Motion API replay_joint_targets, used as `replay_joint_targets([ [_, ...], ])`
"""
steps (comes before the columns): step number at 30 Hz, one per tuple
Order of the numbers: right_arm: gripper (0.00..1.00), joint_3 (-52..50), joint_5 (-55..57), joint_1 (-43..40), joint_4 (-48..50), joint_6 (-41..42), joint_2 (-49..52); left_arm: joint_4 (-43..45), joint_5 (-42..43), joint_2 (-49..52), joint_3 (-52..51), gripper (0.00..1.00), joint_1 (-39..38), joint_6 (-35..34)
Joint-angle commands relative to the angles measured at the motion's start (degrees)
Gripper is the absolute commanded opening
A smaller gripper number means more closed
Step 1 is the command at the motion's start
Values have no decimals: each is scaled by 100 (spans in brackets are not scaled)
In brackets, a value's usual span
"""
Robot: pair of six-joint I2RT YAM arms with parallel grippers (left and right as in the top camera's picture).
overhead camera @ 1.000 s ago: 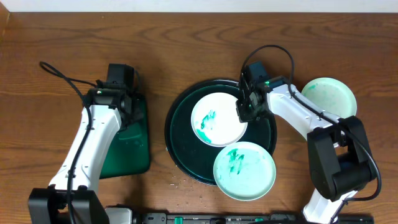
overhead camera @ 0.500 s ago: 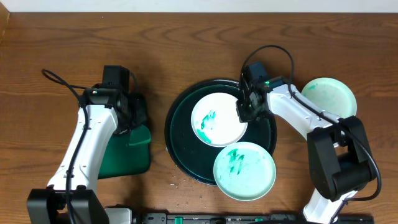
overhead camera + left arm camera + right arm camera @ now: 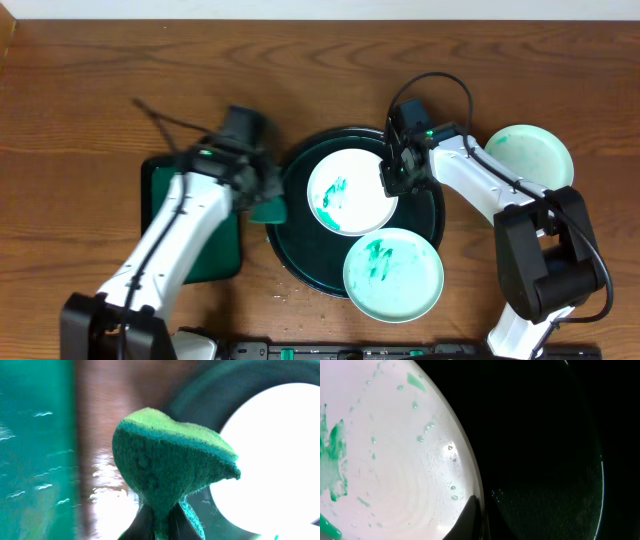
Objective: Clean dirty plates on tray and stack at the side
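Observation:
The round black tray (image 3: 295, 245) holds a white plate (image 3: 350, 190) with teal smears. My right gripper (image 3: 393, 180) is shut on that plate's right rim; the right wrist view shows a finger (image 3: 470, 517) lying over the plate (image 3: 395, 460) edge above the dark tray (image 3: 545, 460). A second smeared plate (image 3: 393, 273) overlaps the tray's front right rim. A third, faintly green plate (image 3: 530, 157) lies on the table to the right. My left gripper (image 3: 258, 192) is shut on a green sponge (image 3: 268, 208) at the tray's left rim. The left wrist view shows the sponge (image 3: 170, 465) pinched in the gripper (image 3: 162, 527), with the plate (image 3: 275, 450) beyond.
A rectangular green tray (image 3: 200, 250) lies left of the round tray, partly under my left arm, and shows in the left wrist view as the green tray (image 3: 35, 435). Small specks (image 3: 285, 295) dot the wood near the table's front edge.
My left arm has swung right from over the rectangular green tray to the round tray's left rim, carrying the sponge. The right arm and all plates have stayed put.

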Motion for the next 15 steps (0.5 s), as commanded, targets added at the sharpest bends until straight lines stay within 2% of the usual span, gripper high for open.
replay_joint_targets([
  [1, 1, -59, 118, 24, -7, 39, 63, 273, 144, 339, -9, 7, -540, -227],
  [7, 1, -140, -166, 24, 96, 352, 66, 713, 533, 1043, -9, 7, -1130, -289],
  [15, 1, -380, -184, 28, 372, 970, 68, 881, 535, 1093, 90, 7, -1191, -286],
])
